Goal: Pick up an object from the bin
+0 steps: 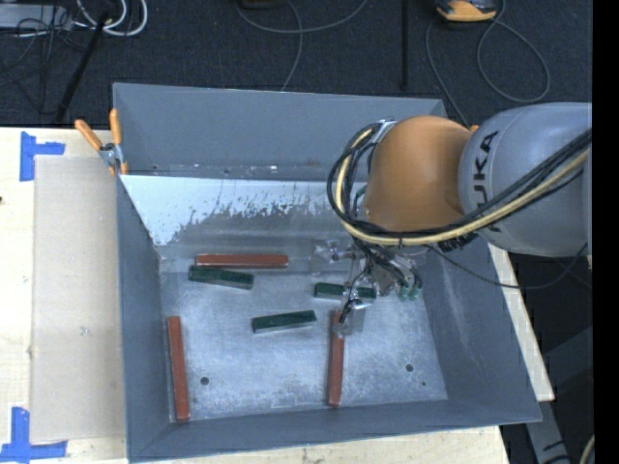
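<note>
Looks down into a grey metal bin (242, 143), with the arm reaching in from 3 o'clock under its orange wrist cover (416, 177). Sets the gripper (350, 309) at about 2 o'clock of the floor's centre, low over the 12 o'clock end of a long reddish-brown bar (335, 375); cannot tell whether touching or just above. Cannot tell how far open the gripper is, nor make out anything held in it. Takes this bar as the likely object, lying flat at 5 o'clock of the floor and running from 12 to 6. Places a short dark green block (329, 290) just beside the gripper at its 10 o'clock and a longer dark green bar (283, 323) near the centre. Leaves well apart a second green bar (221, 277), a reddish-brown bar at 11 o'clock (242, 259) and another along the 8 o'clock wall (177, 368). Judges the likely object stiff, light and slim, probably smooth-sided and so liable to slip. Suggests gripping across the narrow width nearer mid-length, not at the end, to avoid tipping or swinging. Expects little clearance from the floor, given the low profile.
</note>
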`<state>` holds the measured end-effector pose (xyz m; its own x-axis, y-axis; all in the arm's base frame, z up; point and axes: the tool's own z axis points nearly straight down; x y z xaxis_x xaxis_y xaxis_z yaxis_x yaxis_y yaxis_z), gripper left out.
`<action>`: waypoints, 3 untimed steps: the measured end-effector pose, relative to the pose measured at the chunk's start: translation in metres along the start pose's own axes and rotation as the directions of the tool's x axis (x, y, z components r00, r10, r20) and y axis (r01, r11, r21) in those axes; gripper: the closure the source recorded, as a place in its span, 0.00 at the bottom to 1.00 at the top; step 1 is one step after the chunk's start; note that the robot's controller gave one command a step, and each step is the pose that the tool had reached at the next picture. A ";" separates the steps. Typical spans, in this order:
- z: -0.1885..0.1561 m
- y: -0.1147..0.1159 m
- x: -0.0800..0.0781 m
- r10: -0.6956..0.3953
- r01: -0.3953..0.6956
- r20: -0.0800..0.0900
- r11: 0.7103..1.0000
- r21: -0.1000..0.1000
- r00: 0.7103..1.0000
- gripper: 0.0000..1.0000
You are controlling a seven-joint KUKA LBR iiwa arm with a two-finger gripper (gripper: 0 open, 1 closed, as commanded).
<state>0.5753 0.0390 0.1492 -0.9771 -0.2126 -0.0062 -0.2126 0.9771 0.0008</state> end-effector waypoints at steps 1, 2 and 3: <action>0.080 0.038 -0.013 -0.312 0.311 -0.010 0.950 -0.005 0.950 0.00; 0.080 0.041 0.008 -0.339 0.339 -0.009 0.941 -0.004 0.941 0.00; 0.079 0.041 0.007 -0.338 0.338 -0.006 0.941 -0.003 0.941 1.00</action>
<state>0.5602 0.0774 0.0699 -0.8478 -0.5303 0.0001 -0.5303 0.8478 0.0013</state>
